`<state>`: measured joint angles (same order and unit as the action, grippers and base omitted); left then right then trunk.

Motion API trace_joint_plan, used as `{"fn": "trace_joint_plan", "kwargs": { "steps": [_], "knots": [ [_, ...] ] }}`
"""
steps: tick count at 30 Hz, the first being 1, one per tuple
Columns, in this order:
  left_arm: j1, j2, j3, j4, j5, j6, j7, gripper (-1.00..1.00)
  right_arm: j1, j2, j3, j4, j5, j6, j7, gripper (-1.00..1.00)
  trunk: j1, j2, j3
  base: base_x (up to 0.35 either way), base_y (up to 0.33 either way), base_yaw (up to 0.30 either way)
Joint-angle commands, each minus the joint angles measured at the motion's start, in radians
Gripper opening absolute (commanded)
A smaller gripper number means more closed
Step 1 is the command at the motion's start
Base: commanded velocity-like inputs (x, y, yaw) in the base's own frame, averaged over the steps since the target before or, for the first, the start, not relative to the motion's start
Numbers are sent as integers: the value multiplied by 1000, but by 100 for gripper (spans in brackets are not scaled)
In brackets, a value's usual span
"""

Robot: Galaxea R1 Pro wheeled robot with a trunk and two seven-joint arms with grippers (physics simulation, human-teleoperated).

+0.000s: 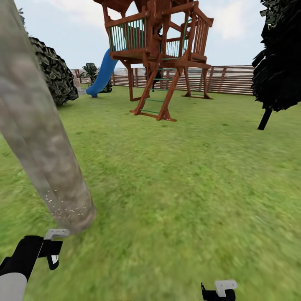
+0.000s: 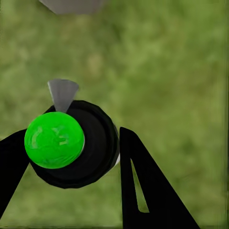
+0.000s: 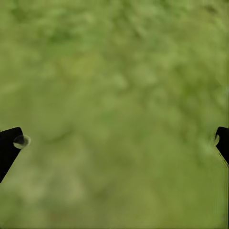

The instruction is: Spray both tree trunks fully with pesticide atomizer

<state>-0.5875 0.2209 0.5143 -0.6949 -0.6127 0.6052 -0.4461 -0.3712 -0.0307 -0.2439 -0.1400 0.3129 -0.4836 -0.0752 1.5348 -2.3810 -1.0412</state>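
Observation:
A thick, blotchy beige-grey tree trunk (image 1: pixel 39 138) rises at the left of the head view. Fine whitish speckles of pesticide (image 1: pixel 62 209) dot the bark near its base. Just below the trunk's foot, my left gripper (image 1: pixel 48 252) is shut on the pesticide atomizer (image 2: pixel 55 139), whose pale grey nozzle (image 1: pixel 56 233) points toward the trunk. In the left wrist view the atomizer shows a bright green round cap on a black body, held between the two black fingers (image 2: pixel 143 191). My right gripper (image 3: pixel 114 140) hangs open over bare grass (image 3: pixel 114 71), low at the head view's bottom edge (image 1: pixel 219 292).
A brown wooden playset (image 1: pixel 161 54) with a blue slide (image 1: pixel 102 73) stands ahead. A slatted fence (image 1: pixel 234 79) runs behind it. A black-leaved tree with a thin dark stem (image 1: pixel 278 62) is at the right, a round bush (image 1: pixel 54 73) behind the trunk. Lawn (image 1: pixel 188 188) spreads between.

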Motion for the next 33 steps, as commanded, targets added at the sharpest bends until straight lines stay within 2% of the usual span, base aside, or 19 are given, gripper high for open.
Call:
{"fn": "trace_joint_plan", "kwargs": {
  "steps": [1, 9, 10, 12, 14, 18, 21, 26, 33],
  "knots": [
    [0, 0, 1, 0, 0, 0, 0, -100, 0, 0, 0, 0, 0, 0, 0, 100, 0, 0, 0, 69, -271, 275],
    [0, 8, 6, 1, -1, 0, 5, -100, 0, 0, 0, 0, 0, 0, 0, 100, 0, 0, 0, 201, -224, 277],
    [0, 10, 17, 0, 0, 0, 24, -100, 0, 0, 0, 0, 0, 0, 0, 100, 0, 0, 0, 270, -196, 277],
    [0, 7, 76, 0, 1, -1, 82, -100, 0, 0, 0, 0, 1, 0, 0, 100, 0, 0, 0, 215, -152, 277],
    [0, 3, 92, 1, 3, 0, 92, -100, 0, 0, 0, 0, 1, 0, 0, 100, 0, 0, 0, 62, -43, 277],
    [-2, -2, 92, 1, 4, 6, 89, -100, 0, 0, 0, 0, 1, 0, 0, 100, 0, 0, 0, 5, -3, 277],
    [-7, -2, 91, 1, 4, 76, 88, -100, 0, 0, 0, 0, 1, 0, 0, 100, 0, 0, 0, 32, -22, 225],
    [-7, -2, 90, 2, 4, 82, 49, -100, 0, 0, 0, 0, 1, 0, 1, 100, 0, 0, 0, 206, -148, 26],
    [-6, -2, 90, 2, 3, 82, 46, -100, 0, 0, 0, 0, 2, 0, 2, 100, 0, 0, 0, 238, -171, 0]
  ]
}}
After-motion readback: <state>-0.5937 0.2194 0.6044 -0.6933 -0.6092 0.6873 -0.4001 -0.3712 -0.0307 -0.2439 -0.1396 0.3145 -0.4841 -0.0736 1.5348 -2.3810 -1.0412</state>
